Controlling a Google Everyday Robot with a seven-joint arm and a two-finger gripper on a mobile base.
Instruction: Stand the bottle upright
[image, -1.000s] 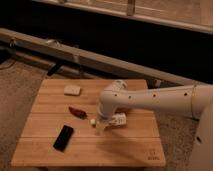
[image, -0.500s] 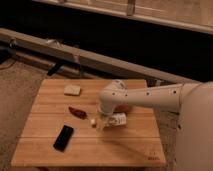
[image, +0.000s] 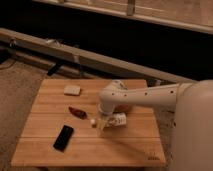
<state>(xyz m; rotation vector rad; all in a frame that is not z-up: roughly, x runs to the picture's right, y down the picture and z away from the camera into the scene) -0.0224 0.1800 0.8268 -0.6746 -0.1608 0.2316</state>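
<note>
Gripper (image: 103, 121) down at lying bottle (image: 120, 119); grip cannot be told. Risk: bottle nudged off-centre, rolled away, or toppled if released tilted.

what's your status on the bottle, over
Gripper low over mid-table, right at the bottle. Bottle lying on its side, not yet upright. Dark red item and black phone nearby, apart from it.

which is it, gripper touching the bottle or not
Cannot tell. The camera view shows the gripper down at the table, overlapping one end of the lying bottle; neither contact nor gap is plain.
</note>
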